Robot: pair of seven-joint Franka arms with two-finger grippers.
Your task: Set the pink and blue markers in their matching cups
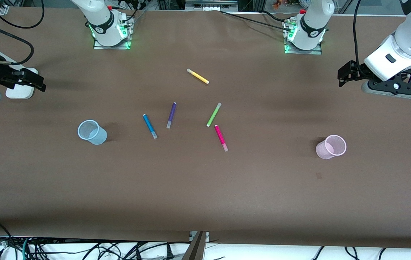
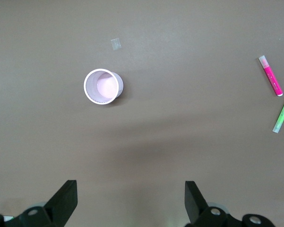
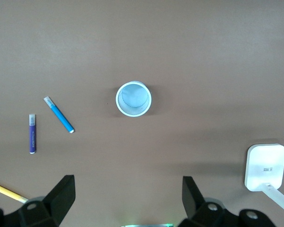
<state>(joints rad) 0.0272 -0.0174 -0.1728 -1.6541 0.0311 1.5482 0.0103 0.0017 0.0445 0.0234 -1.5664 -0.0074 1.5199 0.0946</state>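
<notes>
Purple marker lettered, cups (image 1: 92,132) plain

The pink marker (image 1: 221,138) and blue marker (image 1: 150,126) lie flat mid-table, well apart from the upright, empty pink cup (image 1: 331,147) and blue cup (image 1: 91,132) toward the table's two ends.

Brown paper-covered table (image 1: 205,195) — wide bare strip along its camera-side edge.

Five slim felt pens cluster mid-table: blue marker (image 1: 150,126) just beside purple pen (image 1: 171,115); lime-green pen (image 1: 213,114) nearly tip-to-tip with magenta-pink marker (image 1: 221,138); yellow pen (image 1: 197,76) apart, toward the bases.

Translucent pale blue cup (image 1: 92,132) and pale pink cup (image 1: 331,146) stand upright, well apart from the pens — open passage around each.
</notes>
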